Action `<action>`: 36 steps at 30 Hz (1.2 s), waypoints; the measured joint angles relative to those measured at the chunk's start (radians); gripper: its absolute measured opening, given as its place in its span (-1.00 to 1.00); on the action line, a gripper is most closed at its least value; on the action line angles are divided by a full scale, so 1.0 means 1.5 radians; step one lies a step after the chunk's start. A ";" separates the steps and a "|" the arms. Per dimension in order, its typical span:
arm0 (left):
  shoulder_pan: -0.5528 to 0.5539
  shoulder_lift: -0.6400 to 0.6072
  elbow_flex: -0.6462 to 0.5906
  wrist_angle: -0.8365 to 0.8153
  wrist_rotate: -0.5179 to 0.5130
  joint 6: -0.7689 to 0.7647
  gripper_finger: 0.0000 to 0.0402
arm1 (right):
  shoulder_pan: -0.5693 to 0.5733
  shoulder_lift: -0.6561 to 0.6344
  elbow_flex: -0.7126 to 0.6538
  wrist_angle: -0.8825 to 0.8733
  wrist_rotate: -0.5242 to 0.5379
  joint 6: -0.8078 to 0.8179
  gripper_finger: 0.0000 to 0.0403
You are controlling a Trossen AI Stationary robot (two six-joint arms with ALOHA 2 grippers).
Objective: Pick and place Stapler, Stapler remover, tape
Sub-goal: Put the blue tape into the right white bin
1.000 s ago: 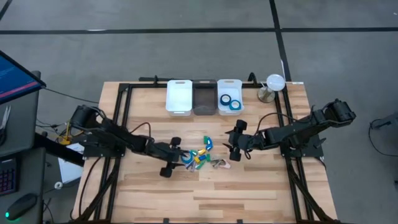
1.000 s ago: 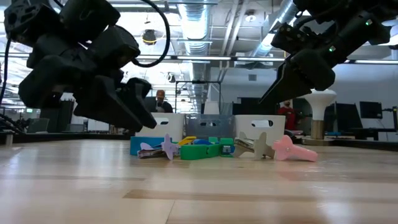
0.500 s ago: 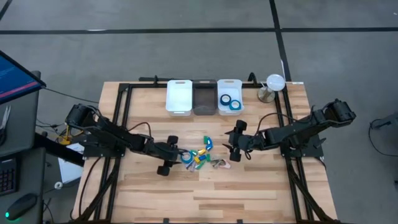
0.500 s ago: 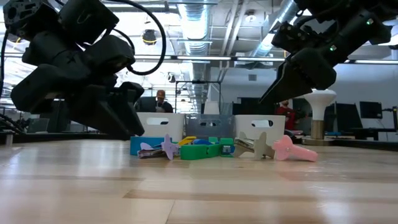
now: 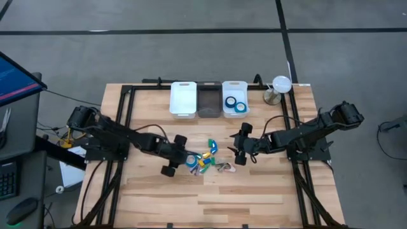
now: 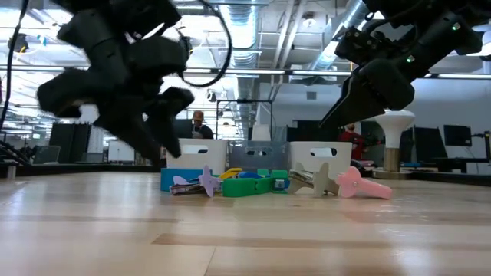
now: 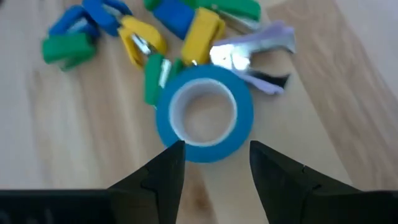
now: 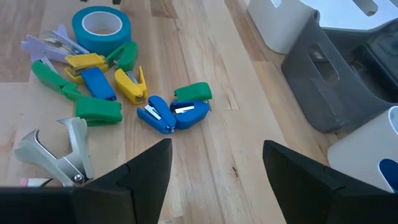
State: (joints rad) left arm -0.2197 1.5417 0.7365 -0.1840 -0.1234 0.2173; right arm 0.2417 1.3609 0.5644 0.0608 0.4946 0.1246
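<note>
One tape roll (image 7: 204,113) lies flat on the counter (image 5: 254,197) beside the pile of small staplers (image 8: 99,84). I see my left gripper (image 7: 211,163) released, fingers straddling the roll's near edge. My right gripper (image 8: 214,165) hangs released near the pile. Two tape rolls (image 5: 235,104) sit in the white bin (image 5: 235,84).

A pale wood-plank counter (image 5: 254,197) sits on a grey floor (image 5: 159,51) crossed by dark lines. At nine o'clock a monitor (image 5: 16,79) glows blue beside a keyboard (image 5: 6,181). In the low view, the room behind holds ceiling ducts (image 6: 245,31), hanging lights (image 6: 184,44), dark screens (image 6: 456,136) at three o'clock, and a person (image 6: 201,125) beyond the counter.
</note>
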 joint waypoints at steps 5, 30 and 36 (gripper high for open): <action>0.010 0.000 0.067 -0.101 0.002 0.027 -0.16 | 0.000 0.000 0.000 0.000 0.000 0.000 0.21; 0.006 0.175 0.134 -0.118 0.059 0.101 -0.16 | 0.000 0.000 0.000 0.001 0.000 0.000 0.21; 0.006 0.179 0.133 -0.121 0.063 0.100 -0.24 | 0.000 0.000 0.000 0.001 0.000 0.000 0.21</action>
State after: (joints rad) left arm -0.2100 1.8098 0.9363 -0.3649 -0.0291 0.3676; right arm 0.2417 1.3609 0.5644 0.0625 0.4946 0.1248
